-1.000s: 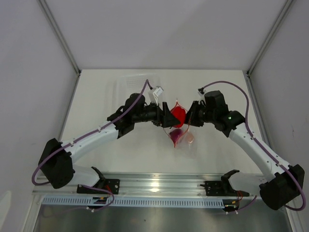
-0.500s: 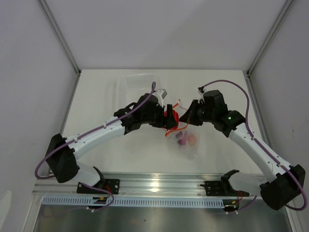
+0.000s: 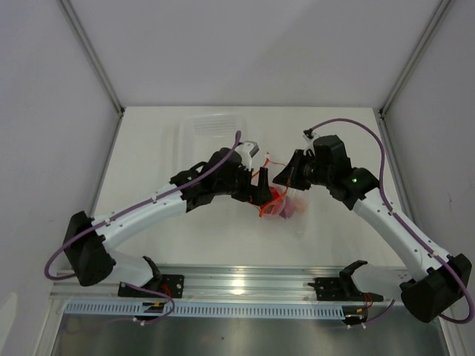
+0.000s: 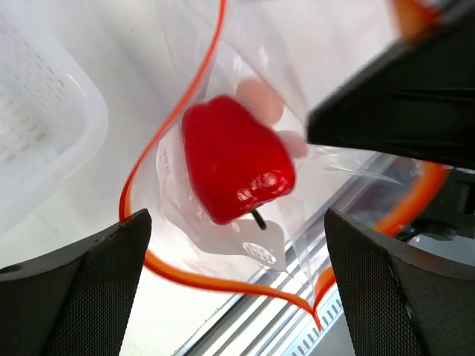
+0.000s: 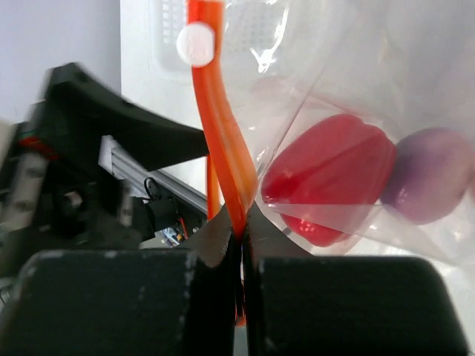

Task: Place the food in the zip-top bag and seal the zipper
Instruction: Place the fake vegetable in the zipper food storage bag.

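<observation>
Status, left gripper [image 4: 235, 222]?
— Fingers wide apart, holding nothing. The pepper [image 4: 236, 167] lies just beyond them, inside the bag [image 5: 349, 67] with the peach ball [image 4: 261, 100] and the purple piece [image 5: 430, 174].
— Right gripper [image 5: 241, 245]?
— Clamped on the zipper [image 5: 215, 133], which runs lengthwise straight out from the jaws. The mouth gapes, so sealing is judged outstanding.

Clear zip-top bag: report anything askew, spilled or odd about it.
Nothing spilled: the glossy red pepper-like piece, round purple piece and peach ball sit inside the clear crinkly bag. But its thin orange-red zipper strip gapes in a wide, kinked loop, unsealed, pinched by the right gripper.
</observation>
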Robot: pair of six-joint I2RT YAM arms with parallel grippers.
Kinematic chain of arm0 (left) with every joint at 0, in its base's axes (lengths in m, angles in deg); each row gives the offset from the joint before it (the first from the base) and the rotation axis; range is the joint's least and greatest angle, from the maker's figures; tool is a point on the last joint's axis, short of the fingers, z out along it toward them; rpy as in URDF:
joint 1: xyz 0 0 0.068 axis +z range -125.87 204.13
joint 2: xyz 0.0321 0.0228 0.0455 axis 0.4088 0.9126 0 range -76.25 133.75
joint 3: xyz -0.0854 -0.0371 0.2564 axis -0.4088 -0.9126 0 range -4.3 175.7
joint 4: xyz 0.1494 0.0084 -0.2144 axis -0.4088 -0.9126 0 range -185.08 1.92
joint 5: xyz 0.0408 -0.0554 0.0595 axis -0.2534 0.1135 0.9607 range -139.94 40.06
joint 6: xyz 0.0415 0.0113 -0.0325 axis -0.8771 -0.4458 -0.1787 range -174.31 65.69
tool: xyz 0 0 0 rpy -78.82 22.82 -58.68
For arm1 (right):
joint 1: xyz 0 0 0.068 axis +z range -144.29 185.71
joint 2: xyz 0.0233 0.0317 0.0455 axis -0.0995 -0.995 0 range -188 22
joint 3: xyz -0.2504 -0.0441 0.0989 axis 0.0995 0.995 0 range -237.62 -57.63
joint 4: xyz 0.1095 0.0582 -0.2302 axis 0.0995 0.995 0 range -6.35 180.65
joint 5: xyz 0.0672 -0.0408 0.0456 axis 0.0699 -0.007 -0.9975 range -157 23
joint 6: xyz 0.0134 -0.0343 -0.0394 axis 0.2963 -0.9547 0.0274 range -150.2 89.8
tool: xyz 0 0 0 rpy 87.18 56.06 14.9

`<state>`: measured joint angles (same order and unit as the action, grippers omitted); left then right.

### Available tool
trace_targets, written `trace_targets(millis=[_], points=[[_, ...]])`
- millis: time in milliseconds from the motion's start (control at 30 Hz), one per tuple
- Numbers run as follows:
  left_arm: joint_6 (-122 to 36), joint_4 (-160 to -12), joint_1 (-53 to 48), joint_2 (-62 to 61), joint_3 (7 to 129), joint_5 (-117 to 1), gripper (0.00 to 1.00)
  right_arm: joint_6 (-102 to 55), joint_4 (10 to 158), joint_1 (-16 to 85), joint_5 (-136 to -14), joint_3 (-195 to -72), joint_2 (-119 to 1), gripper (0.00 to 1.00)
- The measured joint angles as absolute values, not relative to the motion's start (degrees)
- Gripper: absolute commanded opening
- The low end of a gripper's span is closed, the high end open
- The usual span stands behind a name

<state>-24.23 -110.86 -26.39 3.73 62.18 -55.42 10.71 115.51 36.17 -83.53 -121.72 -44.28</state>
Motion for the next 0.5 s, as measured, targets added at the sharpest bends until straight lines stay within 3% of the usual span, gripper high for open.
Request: trace_targets(millis=[400, 467, 500], points=[[-26.3, -111.0, -26.4, -11.9, 58.8, -44.3, 0.99, 10.3, 116.2, 36.0, -84.0, -121.9, -43.4, 0.0], [-26.1, -112.0, -26.4, -11.4, 58.6, -43.0, 0.96, 10.3, 116.2, 36.1, -84.0, -121.9, -42.9, 0.0], [-26.0, -112.2, -26.4, -10.8, 58.6, -42.6, 0.89, 10.3, 116.2, 36.3, -84.0, -121.9, -42.8, 0.0]])
